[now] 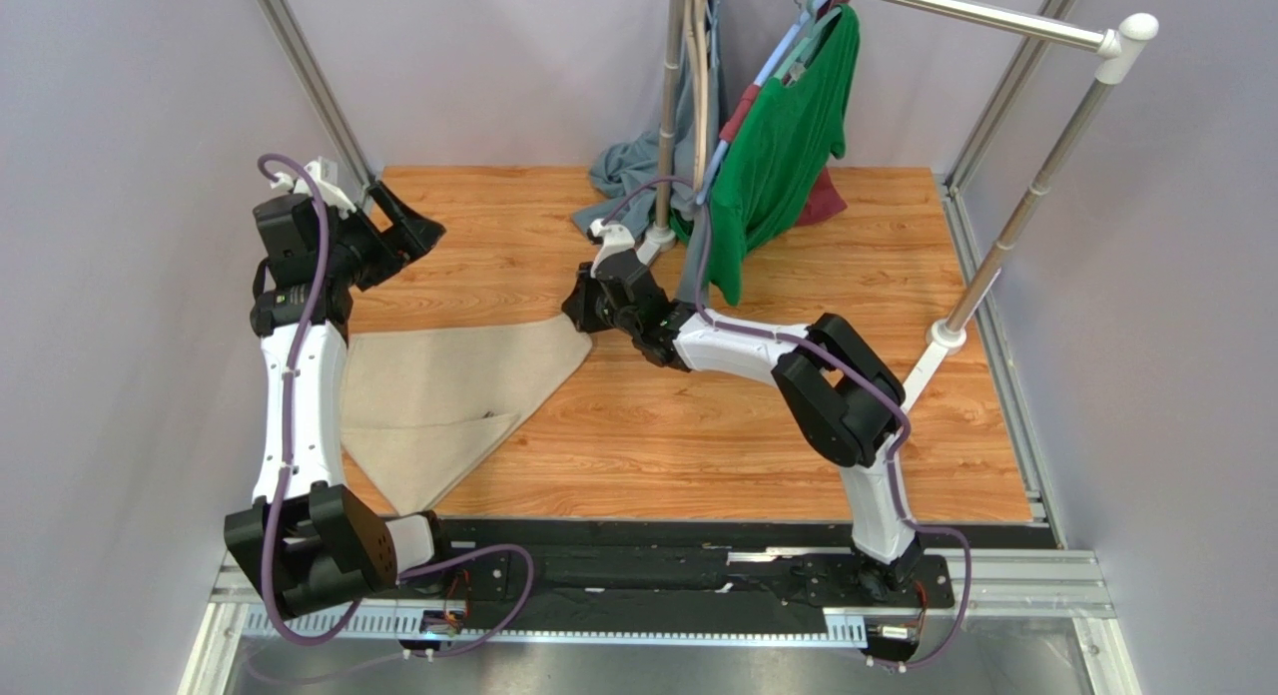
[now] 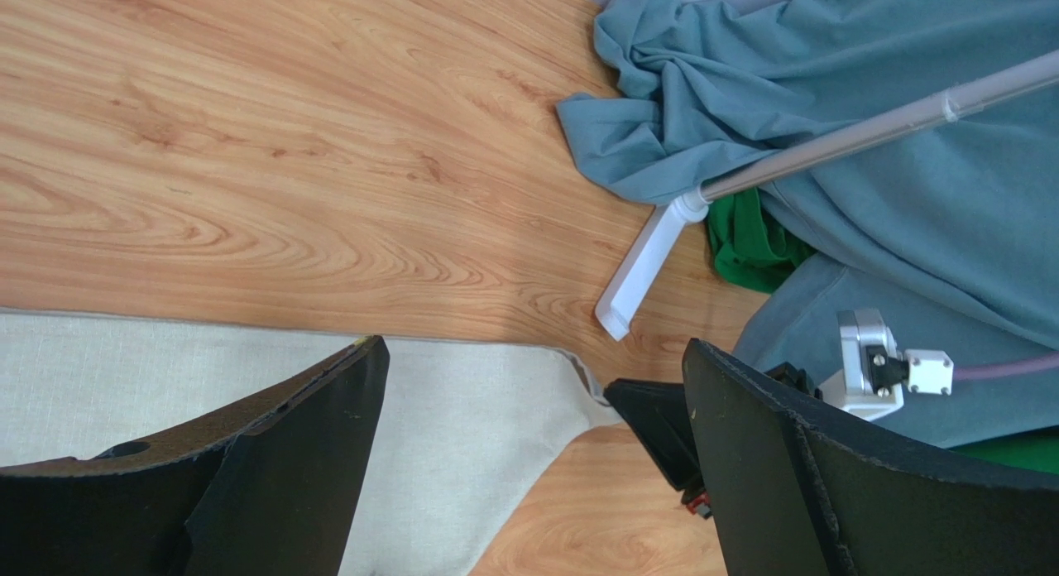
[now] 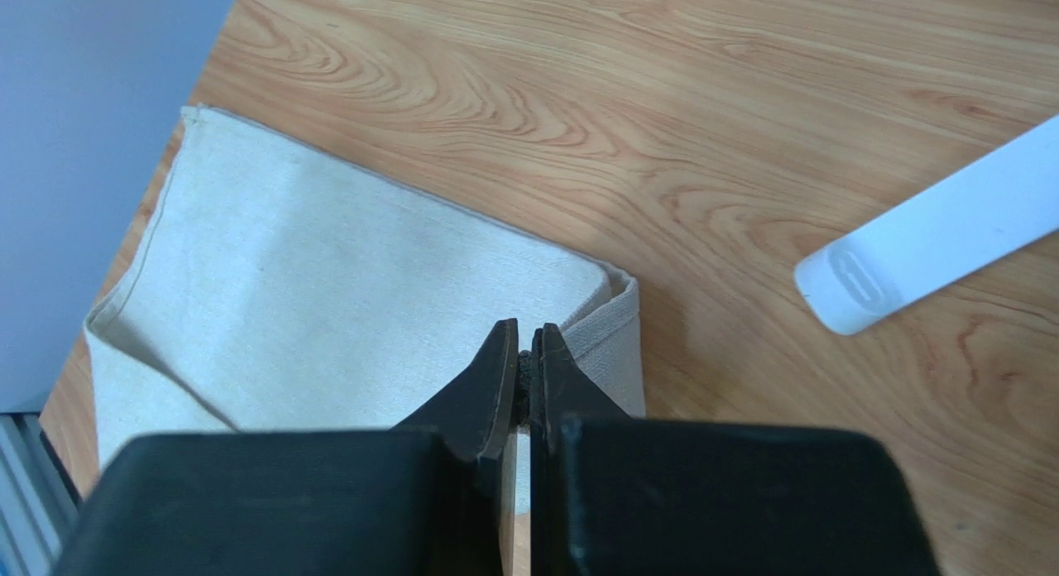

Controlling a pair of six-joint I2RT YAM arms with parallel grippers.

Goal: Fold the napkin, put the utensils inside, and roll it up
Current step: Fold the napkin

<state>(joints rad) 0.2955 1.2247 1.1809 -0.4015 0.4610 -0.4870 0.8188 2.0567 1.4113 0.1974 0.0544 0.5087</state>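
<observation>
Right tool (image 3: 525, 338) closed, tips at the doubled-over corner of the napkin (image 3: 336, 291); pinch unconfirmed. Left tool (image 2: 532, 353) wide open above the napkin's edge. Cloth beige, flat on worktop (image 3: 746, 129).

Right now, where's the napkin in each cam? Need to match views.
Top external: napkin left of centre, on the table.
Left wrist: napkin along the bottom, left half.
Right wrist: napkin left of centre.
Shared landmark: right gripper pinching the napkin's corner, seen in all three.

Beige napkin (image 1: 450, 388), green shirt (image 1: 780, 141), wood-grain table (image 1: 720, 411).
</observation>
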